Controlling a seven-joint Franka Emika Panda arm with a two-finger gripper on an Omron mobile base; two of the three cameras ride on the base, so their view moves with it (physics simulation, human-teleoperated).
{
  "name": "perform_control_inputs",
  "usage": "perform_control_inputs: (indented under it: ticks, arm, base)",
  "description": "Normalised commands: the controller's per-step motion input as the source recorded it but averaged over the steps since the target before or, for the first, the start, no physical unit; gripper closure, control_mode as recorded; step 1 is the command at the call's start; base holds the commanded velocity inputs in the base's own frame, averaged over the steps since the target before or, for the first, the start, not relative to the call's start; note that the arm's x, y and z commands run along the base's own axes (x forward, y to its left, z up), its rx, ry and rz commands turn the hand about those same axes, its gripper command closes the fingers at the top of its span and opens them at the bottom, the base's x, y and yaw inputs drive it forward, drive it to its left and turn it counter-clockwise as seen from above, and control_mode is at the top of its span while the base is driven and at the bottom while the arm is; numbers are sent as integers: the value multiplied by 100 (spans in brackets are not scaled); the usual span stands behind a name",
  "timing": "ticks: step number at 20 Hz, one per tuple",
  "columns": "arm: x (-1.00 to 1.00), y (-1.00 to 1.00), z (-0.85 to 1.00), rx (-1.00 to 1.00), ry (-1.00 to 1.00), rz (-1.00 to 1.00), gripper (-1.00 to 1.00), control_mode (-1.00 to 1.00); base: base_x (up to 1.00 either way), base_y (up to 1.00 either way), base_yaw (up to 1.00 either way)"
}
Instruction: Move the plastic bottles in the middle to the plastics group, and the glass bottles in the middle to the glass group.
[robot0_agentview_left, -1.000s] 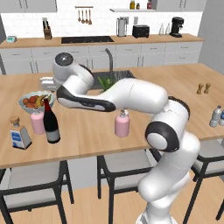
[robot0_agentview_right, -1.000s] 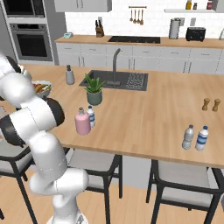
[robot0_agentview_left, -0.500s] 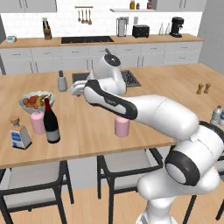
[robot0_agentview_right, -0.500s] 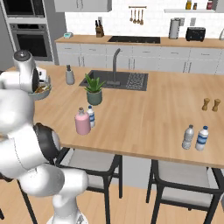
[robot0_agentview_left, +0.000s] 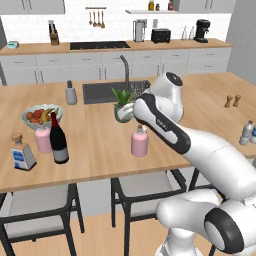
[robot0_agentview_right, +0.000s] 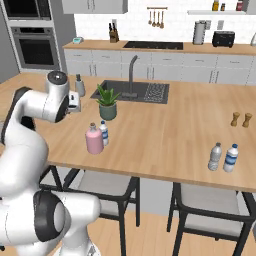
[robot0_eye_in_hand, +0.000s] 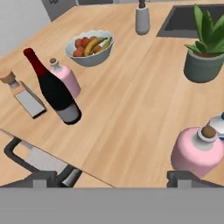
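Though the gripper (robot0_eye_in_hand: 118, 177) shows just its two dark tips at the bottom of the hand view, they stand wide apart with nothing between them, hovering above the middle pink bottle (robot0_eye_in_hand: 197, 151). That squat bottle looks like smooth, rigid glass: fairly heavy, slippery and breakable, so the round body below the shoulder seems the safest place to clamp, rather than the small brown cork. Touching or just behind it stands the small clear water bottle (robot0_agentview_right: 103, 133) with its blue band, probably light and slightly yielding; I cannot tell whether they touch. Beyond them sits a potted plant (robot0_agentview_left: 121, 104) in a dull grey pot. Well off to the left, the dark wine bottle (robot0_agentview_left: 58, 140) already stands with the glass group's pink bottle (robot0_agentview_left: 43, 139) and the square corked bottle (robot0_agentview_left: 22, 152), near the fruit bowl (robot0_agentview_left: 41, 116). The plastics group (robot0_agentview_right: 223, 157) waits at the counter's far right.
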Motion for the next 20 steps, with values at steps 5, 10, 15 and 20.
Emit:
perform_control_inputs:
  ticks: [5, 10, 15, 20]
  arm:
    - [-3, -88, 0, -17, 34, -14, -100, -100]
    - [20, -48, -2, -18, 29, -16, -100, -100]
    - [46, -2, -21, -6, 29, -8, -100, -100]
    - [35, 0, -49, 0, 5, 0, -100, -100]
  base:
    - [0, 0, 0]
    - [0, 0, 0]
    - [0, 0, 0]
    - [0, 0, 0]
